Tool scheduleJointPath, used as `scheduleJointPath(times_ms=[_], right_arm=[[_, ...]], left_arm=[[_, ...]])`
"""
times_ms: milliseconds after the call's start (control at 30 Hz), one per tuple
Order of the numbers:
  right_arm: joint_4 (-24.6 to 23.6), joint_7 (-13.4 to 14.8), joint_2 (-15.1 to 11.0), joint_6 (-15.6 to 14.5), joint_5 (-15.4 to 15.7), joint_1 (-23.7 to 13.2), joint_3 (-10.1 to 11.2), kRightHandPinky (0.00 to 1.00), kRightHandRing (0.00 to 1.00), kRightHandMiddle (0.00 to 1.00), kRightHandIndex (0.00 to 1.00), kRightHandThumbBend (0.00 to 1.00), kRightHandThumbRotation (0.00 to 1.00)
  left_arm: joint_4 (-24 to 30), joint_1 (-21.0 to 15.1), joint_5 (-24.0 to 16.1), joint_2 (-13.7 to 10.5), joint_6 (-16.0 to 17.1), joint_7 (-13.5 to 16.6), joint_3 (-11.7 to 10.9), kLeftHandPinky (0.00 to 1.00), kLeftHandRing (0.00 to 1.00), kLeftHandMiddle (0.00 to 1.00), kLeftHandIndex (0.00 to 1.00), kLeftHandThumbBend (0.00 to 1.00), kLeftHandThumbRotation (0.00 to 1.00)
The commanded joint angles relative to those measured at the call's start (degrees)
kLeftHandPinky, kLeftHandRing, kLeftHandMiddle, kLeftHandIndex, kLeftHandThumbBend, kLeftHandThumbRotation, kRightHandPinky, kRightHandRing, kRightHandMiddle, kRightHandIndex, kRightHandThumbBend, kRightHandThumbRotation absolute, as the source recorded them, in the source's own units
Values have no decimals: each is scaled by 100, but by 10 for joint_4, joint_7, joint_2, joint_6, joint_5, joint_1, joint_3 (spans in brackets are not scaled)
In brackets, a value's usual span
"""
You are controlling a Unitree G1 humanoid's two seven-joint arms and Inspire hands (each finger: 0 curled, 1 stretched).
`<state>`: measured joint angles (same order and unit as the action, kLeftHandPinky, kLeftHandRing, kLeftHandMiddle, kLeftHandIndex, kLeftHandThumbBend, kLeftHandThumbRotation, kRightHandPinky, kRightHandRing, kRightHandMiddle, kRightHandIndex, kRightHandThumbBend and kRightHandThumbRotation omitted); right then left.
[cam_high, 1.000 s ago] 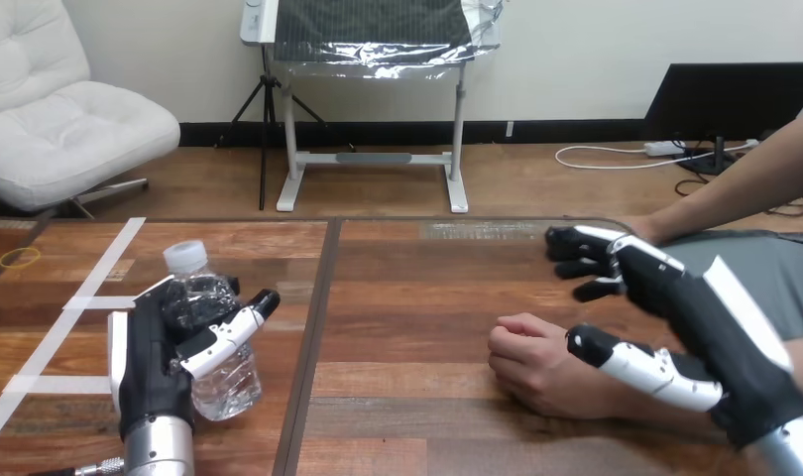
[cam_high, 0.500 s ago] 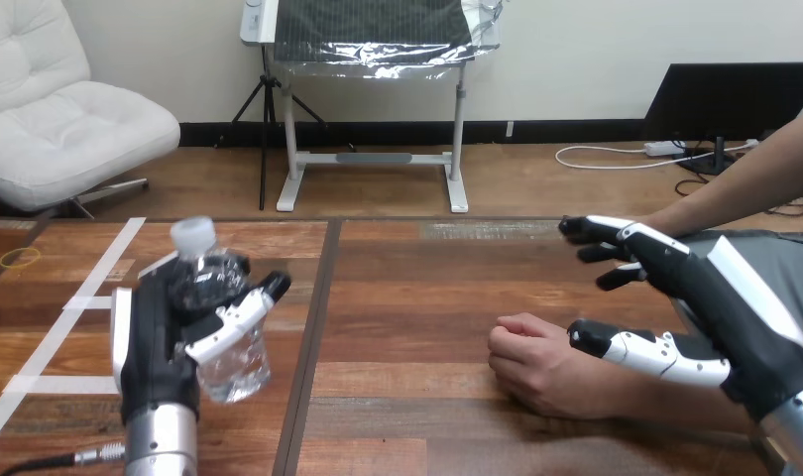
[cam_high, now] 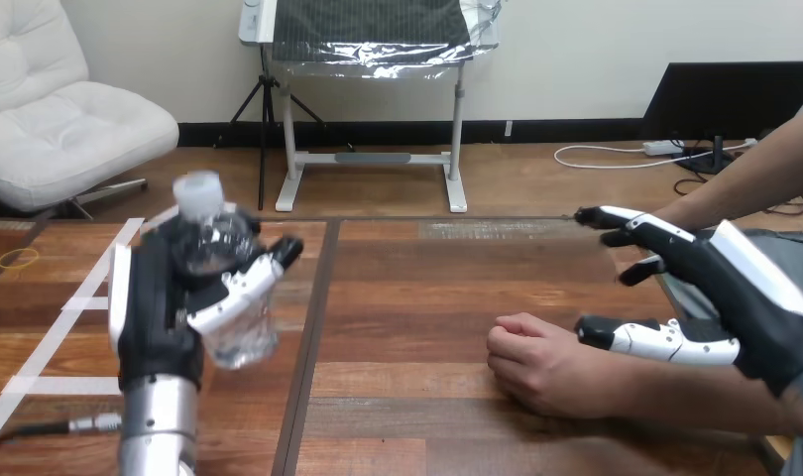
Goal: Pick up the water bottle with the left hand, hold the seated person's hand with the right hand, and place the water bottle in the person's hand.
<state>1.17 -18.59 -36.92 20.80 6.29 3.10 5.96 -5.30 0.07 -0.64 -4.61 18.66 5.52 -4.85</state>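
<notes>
Water bottle (cam_high: 246, 342) left of person's hand (cam_high: 538, 363)

Clear crinkled plastic water bottle (cam_high: 229, 297); glossy brown wooden table (cam_high: 427, 297).

A dark brown wooden table (cam_high: 427, 297) of broad, grain-streaked planks is split by a narrow dark seam (cam_high: 311, 327) running from its far edge toward the near edge, left of centre. On the left section, a long strip of white tape (cam_high: 100, 266) slants from the far edge toward the near left corner, with two shorter white tape strips (cam_high: 65, 385) branching off it to the right. A small thin yellow ring (cam_high: 19, 258) lies flat near the table's far left edge, apart from the tape.
</notes>
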Motion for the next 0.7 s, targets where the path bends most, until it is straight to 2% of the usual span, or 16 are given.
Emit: scheduleJointPath(times_ms=[0, 333, 667], right_arm=[[20, -20, -65, -6, 15, -101, 28, 72, 90, 91, 89, 94, 58], [65, -54, -92, 2, 17, -127, 14, 77, 93, 93, 91, 97, 53], [106, -83, -106, 4, 29, -155, -1, 78, 94, 93, 91, 100, 47]], left_arm=[[151, -80, 4, -8, 64, -25, 18, 23, 29, 35, 39, 59, 0], [195, -84, 15, -4, 42, -38, 18, 23, 29, 35, 39, 61, 0], [199, -95, 18, -1, 48, -45, 14, 22, 29, 35, 39, 61, 0]])
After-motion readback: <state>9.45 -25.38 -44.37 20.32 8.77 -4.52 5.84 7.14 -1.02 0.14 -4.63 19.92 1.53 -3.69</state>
